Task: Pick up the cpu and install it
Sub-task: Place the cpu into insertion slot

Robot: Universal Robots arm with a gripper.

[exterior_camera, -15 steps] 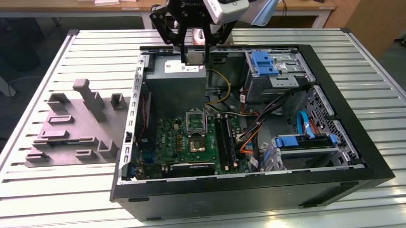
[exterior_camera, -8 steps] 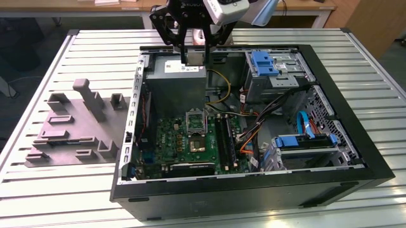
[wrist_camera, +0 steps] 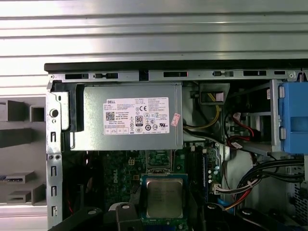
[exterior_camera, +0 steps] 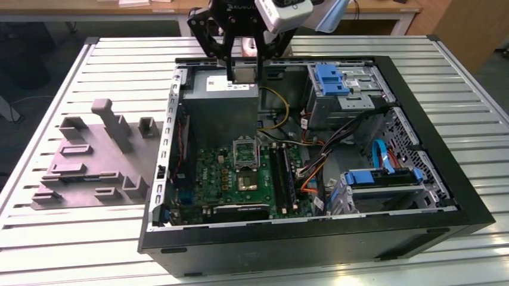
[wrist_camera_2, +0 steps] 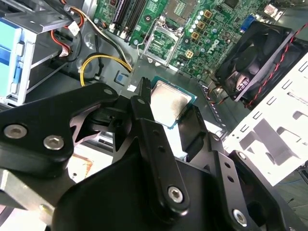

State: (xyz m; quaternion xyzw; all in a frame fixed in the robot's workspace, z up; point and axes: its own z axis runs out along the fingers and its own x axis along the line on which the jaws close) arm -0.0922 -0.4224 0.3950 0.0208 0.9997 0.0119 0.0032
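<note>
While the cpu (wrist_camera_2: 168, 103) is clamped flat between the 2 fingers of the gripper (wrist_camera_2: 169, 109), the empty motherboard socket (wrist_camera_2: 161, 45) is seen below it, apart.

small flat square cpu (wrist_camera: 164, 197), silvery-grey metal top and green rim, lid up, held level above the green motherboard (wrist_camera: 120, 180)

Slatted metal table (exterior_camera: 47, 238); wooden desk (exterior_camera: 80, 9) behind, dark floor (exterior_camera: 14, 143) beside.
</note>
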